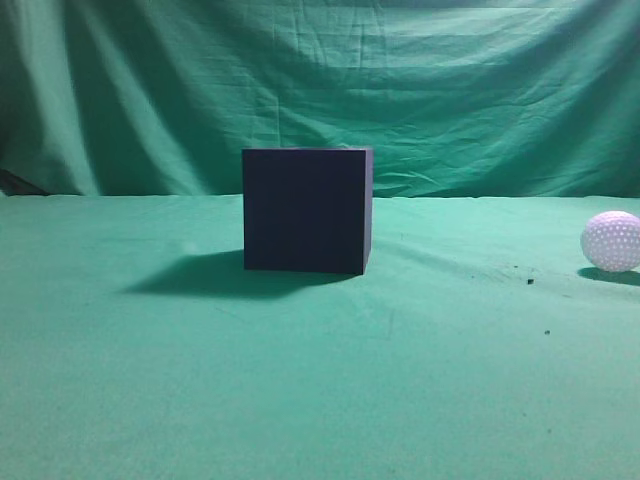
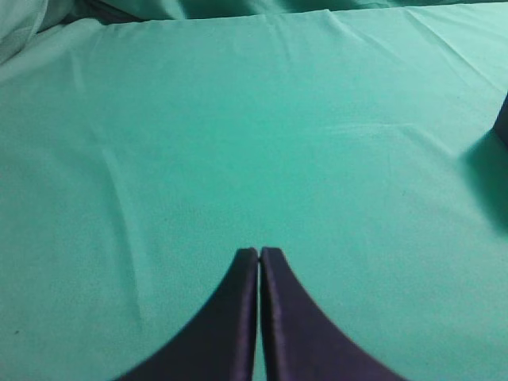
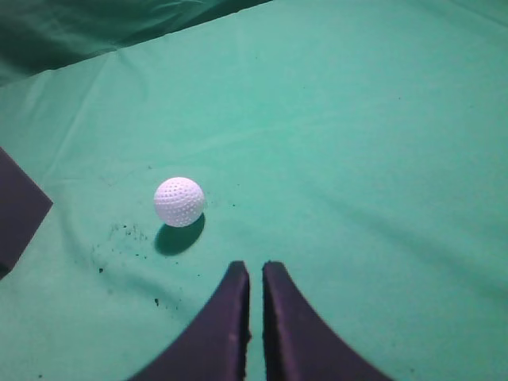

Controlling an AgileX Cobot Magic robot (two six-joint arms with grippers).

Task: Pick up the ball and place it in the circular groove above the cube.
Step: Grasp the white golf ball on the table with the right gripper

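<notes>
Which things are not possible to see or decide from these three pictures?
- Top of the cube: the exterior view looks level, so any groove is hidden.
- Cube in both wrist views: only a corner, cut by the frame edge.
- Ball: partly cut by the exterior view's right edge.
- Left gripper, right gripper: absent from the exterior view.

The cube stands on the cloth. The ball lies on the cloth well to the cube's right, apart from it. A backdrop hangs behind the cube.
</notes>
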